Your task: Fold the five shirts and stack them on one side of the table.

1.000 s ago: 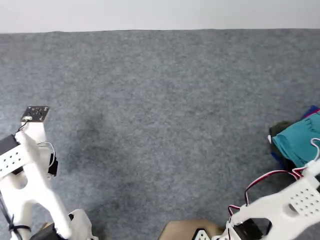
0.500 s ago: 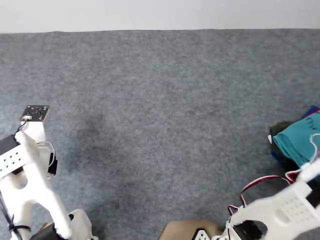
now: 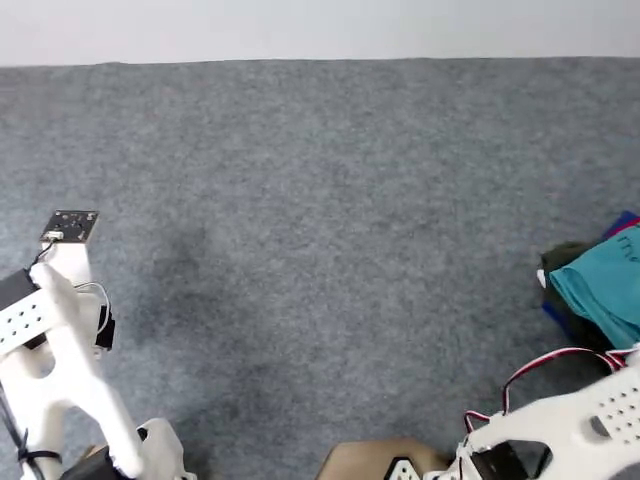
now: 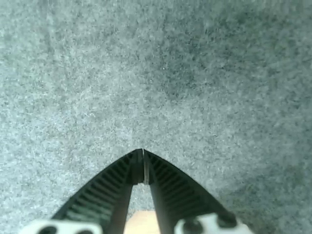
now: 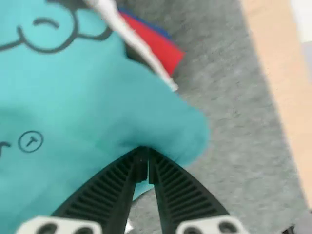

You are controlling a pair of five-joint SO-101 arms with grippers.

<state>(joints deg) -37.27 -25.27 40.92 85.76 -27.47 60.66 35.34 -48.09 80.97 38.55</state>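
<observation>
The shirt stack point(image 3: 598, 300) at the right edge of the table point(image 3: 320, 200) runs out of the high view. The teal shirt point(image 5: 73, 97) hides all but slivers of the red shirt point(image 5: 158, 46) and blue shirt point(image 3: 622, 220).

Looking down from the high view, I see the worktop point(image 3: 320, 200) run away from me to a wall point(image 3: 320, 30) along its far edge. My left arm point(image 3: 55, 340) stands at the near left corner. Its left fingers point(image 4: 112, 185) hang over bare worktop, well apart from everything else.

A stack of shirts point(image 3: 590, 290) lies at the right edge, nearer to me than the middle. The top shirt point(image 5: 73, 97) rests on the others, and the lower shirts point(image 5: 156, 44) poke out from under its far side.

My right arm point(image 3: 570, 430) sits at the near right, just in front of the stack. Its right fingers point(image 5: 112, 187) are over the top shirt's edge.

A board point(image 3: 370, 455) lies at the near edge between the two arms.
</observation>
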